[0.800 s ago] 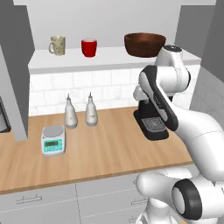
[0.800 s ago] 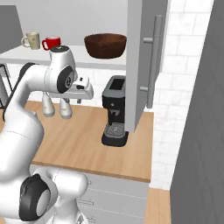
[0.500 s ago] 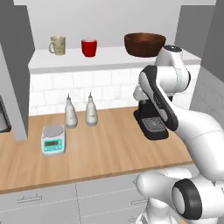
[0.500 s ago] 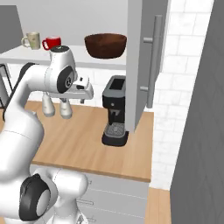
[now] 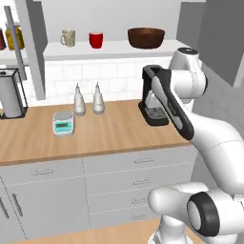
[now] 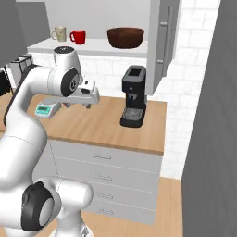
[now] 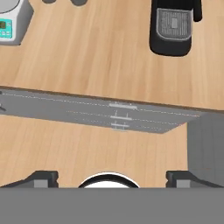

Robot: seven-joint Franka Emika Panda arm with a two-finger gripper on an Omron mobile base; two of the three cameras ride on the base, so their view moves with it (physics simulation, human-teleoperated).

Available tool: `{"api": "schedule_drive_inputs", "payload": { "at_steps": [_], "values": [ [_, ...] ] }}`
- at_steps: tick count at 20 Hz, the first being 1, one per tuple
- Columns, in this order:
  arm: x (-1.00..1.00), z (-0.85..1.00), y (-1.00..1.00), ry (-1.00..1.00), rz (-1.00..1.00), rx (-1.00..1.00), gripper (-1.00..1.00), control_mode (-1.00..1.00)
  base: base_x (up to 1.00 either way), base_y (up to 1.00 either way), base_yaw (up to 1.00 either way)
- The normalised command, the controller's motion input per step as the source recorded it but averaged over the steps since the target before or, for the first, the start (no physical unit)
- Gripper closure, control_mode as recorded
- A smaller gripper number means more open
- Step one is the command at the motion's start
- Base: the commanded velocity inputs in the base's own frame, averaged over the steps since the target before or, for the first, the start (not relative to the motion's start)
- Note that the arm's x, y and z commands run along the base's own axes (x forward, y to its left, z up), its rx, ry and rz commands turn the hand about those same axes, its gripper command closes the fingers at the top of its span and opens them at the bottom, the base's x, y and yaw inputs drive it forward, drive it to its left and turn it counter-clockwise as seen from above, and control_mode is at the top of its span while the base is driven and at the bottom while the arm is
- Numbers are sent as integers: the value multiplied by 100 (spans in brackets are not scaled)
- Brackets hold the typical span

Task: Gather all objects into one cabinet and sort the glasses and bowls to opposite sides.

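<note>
Wooden counter (image 5: 109,133), white-tiled wall (image 5: 119,78)

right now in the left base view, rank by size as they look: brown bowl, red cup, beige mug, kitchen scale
1. brown bowl, clearly the largest
2. kitchen scale, though it stands nearer the camera, which may flatter it
3. red cup and beige mug look about alike, so no ranking between them

The arm (image 5: 167,102) covers most of the coffee machine (image 5: 153,112) in the left base view, leaving its drip tray showing. The kitchen scale (image 7: 11,22) is cut by the hand view's left edge, and its display digits are too small to read. Left of the scale, one of two jars (image 5: 10,38) is cut by the left edge. The mug's (image 6: 59,33) pattern is too blurred to make out.
</note>
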Motion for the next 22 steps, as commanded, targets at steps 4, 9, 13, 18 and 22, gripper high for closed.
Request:
{"api": "schedule_drive_inputs", "payload": {
  "at_steps": [4,9,13,18,22],
  "values": [
    [0,0,0,0,0,0,-100,100,-61,18,6],
    [0,0,0,0,0,0,-100,100,-12,78,1],
    [0,0,0,0,0,0,-100,100,-14,98,0],
    [0,0,0,0,0,0,-100,100,-15,100,0],
    [0,0,0,0,0,0,-100,100,-3,100,0]
  ]
}}
